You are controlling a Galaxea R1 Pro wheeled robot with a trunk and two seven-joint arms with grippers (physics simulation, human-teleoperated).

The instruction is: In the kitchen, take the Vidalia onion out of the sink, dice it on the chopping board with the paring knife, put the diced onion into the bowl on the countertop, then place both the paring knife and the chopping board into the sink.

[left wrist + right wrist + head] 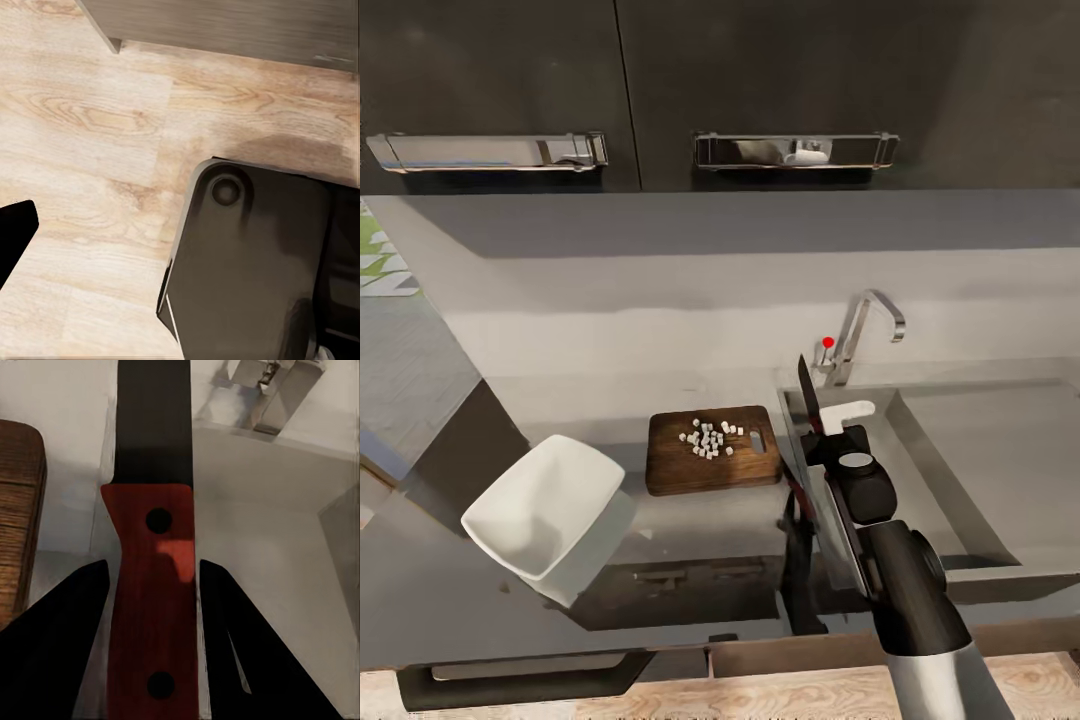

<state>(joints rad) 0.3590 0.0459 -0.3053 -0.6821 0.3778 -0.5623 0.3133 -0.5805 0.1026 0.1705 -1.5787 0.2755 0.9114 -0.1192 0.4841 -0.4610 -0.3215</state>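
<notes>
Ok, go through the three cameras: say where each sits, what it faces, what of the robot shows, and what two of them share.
Head view: on the robot's head, looking down at the countertop, chopping board, bowl and sink; right arm shows.
Left wrist view: on the left arm, facing wooden floor; dark robot part shows.
Right wrist view: along the right end effector, shut on the paring knife.
Shared: head and right wrist views both show knife, board and tap.

Grey countertop (pixel 690 540) with chopping board (pixel 712 466) and white bowl (pixel 545 515)
</notes>
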